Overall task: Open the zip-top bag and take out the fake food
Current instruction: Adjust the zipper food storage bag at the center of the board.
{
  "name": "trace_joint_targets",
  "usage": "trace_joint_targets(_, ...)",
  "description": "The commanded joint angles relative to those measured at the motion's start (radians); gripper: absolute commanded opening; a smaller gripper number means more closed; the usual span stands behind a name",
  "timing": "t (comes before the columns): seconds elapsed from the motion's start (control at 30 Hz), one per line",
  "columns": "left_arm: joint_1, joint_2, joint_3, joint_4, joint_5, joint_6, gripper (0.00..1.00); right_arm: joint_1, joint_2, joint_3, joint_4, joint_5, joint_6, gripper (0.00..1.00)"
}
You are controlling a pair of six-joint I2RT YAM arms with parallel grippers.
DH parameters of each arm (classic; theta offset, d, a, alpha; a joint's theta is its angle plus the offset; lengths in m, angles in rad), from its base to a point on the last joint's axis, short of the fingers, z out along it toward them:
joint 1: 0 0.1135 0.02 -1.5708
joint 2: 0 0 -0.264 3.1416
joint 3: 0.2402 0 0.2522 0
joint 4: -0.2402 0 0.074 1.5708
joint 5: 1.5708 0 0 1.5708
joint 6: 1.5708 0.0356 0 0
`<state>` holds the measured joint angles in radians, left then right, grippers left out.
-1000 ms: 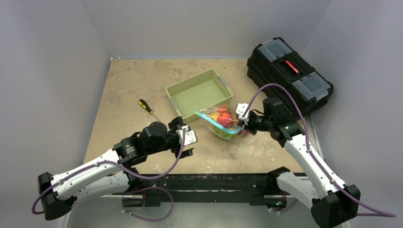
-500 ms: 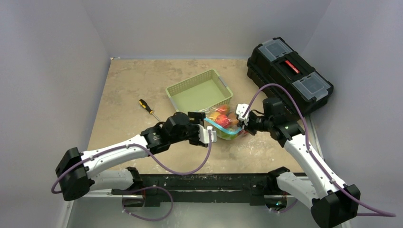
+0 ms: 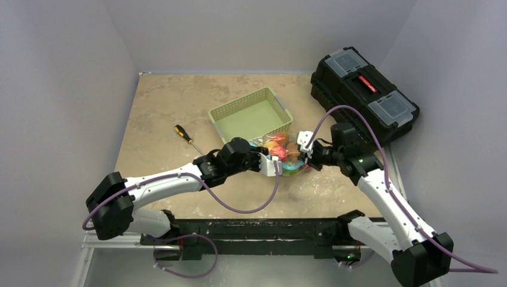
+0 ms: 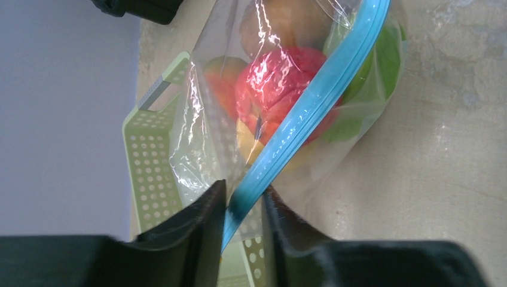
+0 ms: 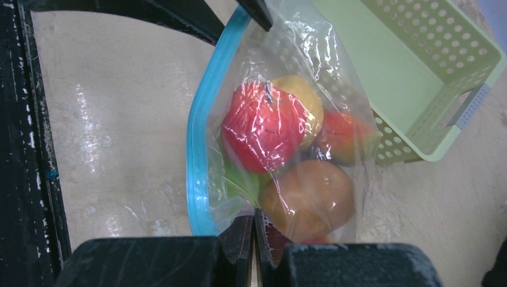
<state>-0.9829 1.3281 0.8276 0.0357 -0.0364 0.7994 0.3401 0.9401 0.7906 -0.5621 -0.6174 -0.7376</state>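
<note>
Evidently light, limp and slick, the zip-top bag [image 3: 281, 156] of fake food [image 5: 263, 125], just beside the green basket [image 4: 149, 179], is pinched by the closed right gripper [image 5: 254, 230], while its stiffer zipper strip [image 4: 311, 101], judged the surer hold, is straddled by the left gripper [image 4: 241, 209], though whether it is clamped cannot be told.

The clear crinkly plastic zip-top bag [image 4: 281, 78] has a light-blue zipper strip [image 4: 311, 101]. The glossy plastic fake food [image 5: 263, 128] inside it is red, yellow, orange, green and brown. The perforated plastic basket [image 3: 251, 119], upper centre of the top view, is pale green. The flat tabletop [image 3: 161, 107] is mottled tan and beige. The hard-shell toolbox [image 3: 365, 92], upper right, is black with a red latch. The slim screwdriver [image 3: 182, 133], left of centre, has a yellow-and-black handle
</note>
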Motion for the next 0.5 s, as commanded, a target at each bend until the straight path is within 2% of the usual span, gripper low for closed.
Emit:
trace_joint_targets(0.0, 0.004, -0.004, 0.034, 0.036, -0.019, -0.007, 0.1, -0.005, -0.024, 0.017, 0.001, -0.025, -0.005, 0.0)
trace_joint_targets(0.07, 0.004, -0.022, 0.04, 0.015, -0.007, -0.042, 0.0, -0.005, -0.028, 0.026, -0.01, -0.032, -0.008, 0.0)
trace_joint_targets(0.27, 0.004, -0.11, 0.082, -0.098, 0.084, -0.279, 0.0, -0.004, -0.035, 0.076, -0.074, -0.081, -0.036, 0.02)
trace_joint_targets(0.33, 0.004, -0.122, 0.103, -0.131, 0.105, -0.348, 0.0, -0.004, -0.032, 0.112, -0.112, -0.106, -0.051, 0.12)
trace_joint_targets(0.47, 0.004, -0.117, 0.18, -0.209, 0.144, -0.485, 0.0, -0.005, -0.026, 0.216, -0.219, -0.157, -0.085, 0.48)
